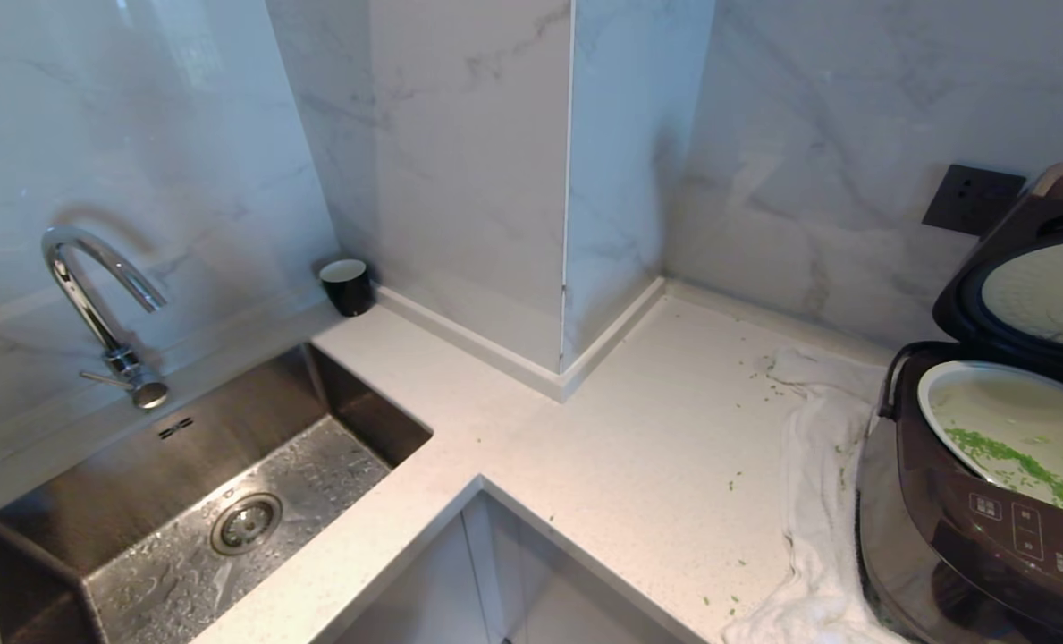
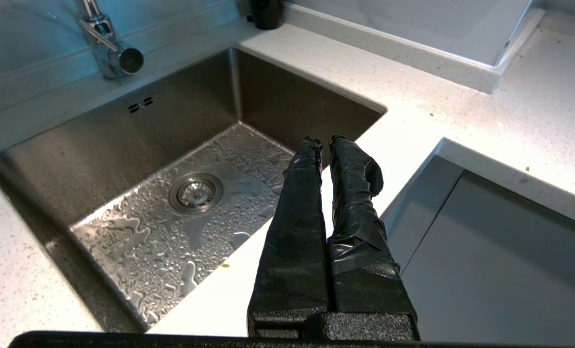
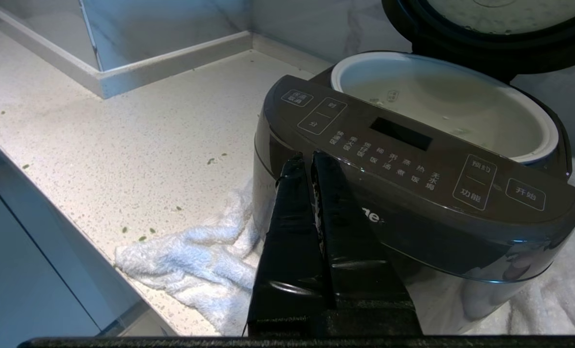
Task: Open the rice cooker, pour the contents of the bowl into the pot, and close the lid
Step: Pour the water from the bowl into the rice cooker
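Marble-look wall panels wrap an inside corner above a pale speckled table (image 1: 638, 447), with one steel sink (image 1: 209, 501) and one curved tap (image 1: 93, 304) in the left of the head frame and one small black cup (image 1: 346, 284) against the wall at upper centre. At the right edge sits the one rice cooker (image 1: 969, 537), dark brown, resting on a crumpled white towel (image 1: 817, 501); its lid (image 1: 1032, 286) stands raised, silvery plate facing out, and the pot (image 1: 987, 420) shows a patch of the green contents (image 1: 1014, 465) on its pale lining. More green flecks (image 1: 763, 367) lie scattered on the table and towel, too many to count. No bowl is in view. Both claws are closed and empty: the left claw (image 2: 323, 142) hangs over the sink's near edge, and the right claw (image 3: 306, 159) sits just before the cooker's front panel (image 3: 413, 154). Closing the lid looks like what remains. That lid is probably stiff, hinged at the back and sprung, so it should want a firm downward push on its upper free edge until it latches; the glossy shell may be slippery, and the soft towel beneath could let the heavy cooker shift.
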Controlling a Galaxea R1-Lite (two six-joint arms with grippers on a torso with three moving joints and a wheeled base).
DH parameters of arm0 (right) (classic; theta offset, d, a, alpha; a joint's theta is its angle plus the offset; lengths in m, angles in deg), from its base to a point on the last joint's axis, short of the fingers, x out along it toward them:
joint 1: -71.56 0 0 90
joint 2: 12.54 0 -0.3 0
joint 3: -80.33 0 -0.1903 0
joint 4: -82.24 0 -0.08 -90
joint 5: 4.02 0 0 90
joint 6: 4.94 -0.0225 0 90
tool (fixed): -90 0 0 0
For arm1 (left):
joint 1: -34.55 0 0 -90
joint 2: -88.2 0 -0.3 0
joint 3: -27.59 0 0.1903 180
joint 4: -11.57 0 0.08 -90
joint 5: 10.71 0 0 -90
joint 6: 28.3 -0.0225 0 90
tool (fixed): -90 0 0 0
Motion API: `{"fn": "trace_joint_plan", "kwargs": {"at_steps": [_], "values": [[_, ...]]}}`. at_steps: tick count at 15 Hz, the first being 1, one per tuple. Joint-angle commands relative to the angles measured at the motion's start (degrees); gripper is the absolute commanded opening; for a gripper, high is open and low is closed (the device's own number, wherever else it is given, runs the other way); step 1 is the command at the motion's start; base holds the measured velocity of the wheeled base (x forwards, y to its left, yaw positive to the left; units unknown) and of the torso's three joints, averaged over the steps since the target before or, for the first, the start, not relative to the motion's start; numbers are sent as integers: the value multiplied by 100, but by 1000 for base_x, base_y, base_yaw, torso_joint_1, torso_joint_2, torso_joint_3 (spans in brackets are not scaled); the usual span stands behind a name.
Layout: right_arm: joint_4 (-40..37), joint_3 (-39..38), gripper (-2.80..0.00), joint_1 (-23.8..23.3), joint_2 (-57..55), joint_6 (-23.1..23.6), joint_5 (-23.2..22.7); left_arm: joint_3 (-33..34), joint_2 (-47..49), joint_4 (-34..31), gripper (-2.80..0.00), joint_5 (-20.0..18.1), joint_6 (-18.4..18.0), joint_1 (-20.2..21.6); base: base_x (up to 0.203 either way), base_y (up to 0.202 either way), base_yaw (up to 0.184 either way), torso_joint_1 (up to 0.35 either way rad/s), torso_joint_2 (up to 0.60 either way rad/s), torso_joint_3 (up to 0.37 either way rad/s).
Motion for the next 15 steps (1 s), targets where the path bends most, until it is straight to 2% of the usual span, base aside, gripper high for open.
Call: {"fn": "trace_joint_plan", "kwargs": {"at_steps": [1, 4, 6, 8, 10, 11, 12, 15], "values": [[9, -24, -280, -7, 14, -32, 16, 26, -2, 9, -280, -2, 13, 0, 0, 0, 0, 0, 0, 0], [-6, -15, -280, -7, 14, -9, 39, 26, -2, 18, -280, -2, 13, 0, 0, 0, 0, 0, 0, 0], [-28, 34, -280, -7, 14, 366, 466, 28, -2, 18, -280, -2, 22, 0, 0, 0, 0, 0, 0, 0], [-96, 47, -280, -7, 14, 363, 465, 35, -2, 18, -280, -2, 13, 0, 0, 0, 0, 0, 0, 0], [-97, 47, -280, -4, 14, 64, 452, 35, -2, 18, -280, -2, 13, 0, 0, 0, 0, 0, 0, 0], [-107, 45, -280, 0, 14, -305, 342, 27, -2, 18, -280, -2, 13, 0, 0, 0, 0, 0, 0, 0], [-121, -11, -280, 1, 14, -534, 18, 35, -2, 18, -280, -2, 21, 0, 0, 0, 0, 0, 0, 0], [-125, -129, -280, 2, 14, -155, -228, 35, -2, 26, -280, -2, 22, 0, 0, 0, 0, 0, 0, 0]]}}
